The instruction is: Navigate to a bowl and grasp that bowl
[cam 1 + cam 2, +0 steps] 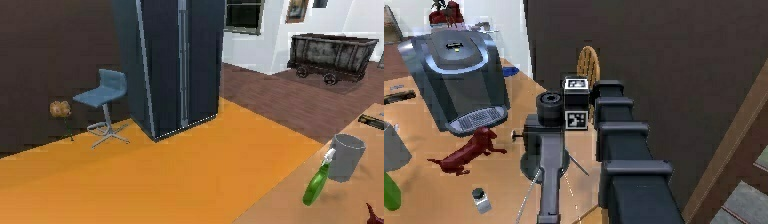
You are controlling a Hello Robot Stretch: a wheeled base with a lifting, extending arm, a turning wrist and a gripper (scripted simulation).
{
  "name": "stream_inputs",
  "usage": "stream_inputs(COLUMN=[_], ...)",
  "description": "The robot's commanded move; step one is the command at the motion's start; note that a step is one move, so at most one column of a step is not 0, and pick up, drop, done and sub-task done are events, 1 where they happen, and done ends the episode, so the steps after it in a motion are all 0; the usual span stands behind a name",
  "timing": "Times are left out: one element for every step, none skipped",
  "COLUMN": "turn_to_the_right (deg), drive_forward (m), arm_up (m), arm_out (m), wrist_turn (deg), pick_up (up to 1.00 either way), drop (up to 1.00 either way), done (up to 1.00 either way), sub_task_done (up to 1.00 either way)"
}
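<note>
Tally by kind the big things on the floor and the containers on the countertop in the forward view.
Blue swivel chair: 1
Tall dark refrigerator: 1
Wheeled mine cart: 1
Green spray bottle: 1
Grey cup: 1
Total: 5

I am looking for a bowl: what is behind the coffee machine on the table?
A small red thing shows beyond the coffee machine. The machine's body hides the tabletop directly behind it, so anything standing there cannot be seen.
</note>
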Motion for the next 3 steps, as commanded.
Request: stream_inputs(turn_to_the_right=[0.0, 0.0, 0.0], drive_forward=[0.0, 0.0, 0.0], arm_up=[0.0, 0.0, 0.0], arm_out=[0.0, 0.0, 0.0], wrist_turn=[45.0, 45.0, 45.0], pick_up=[0.0, 0.0, 0.0], drop=[0.0, 0.0, 0.0], done=[0.0, 0.0, 0.0], sub_task_done=[0.0, 0.0, 0.0])
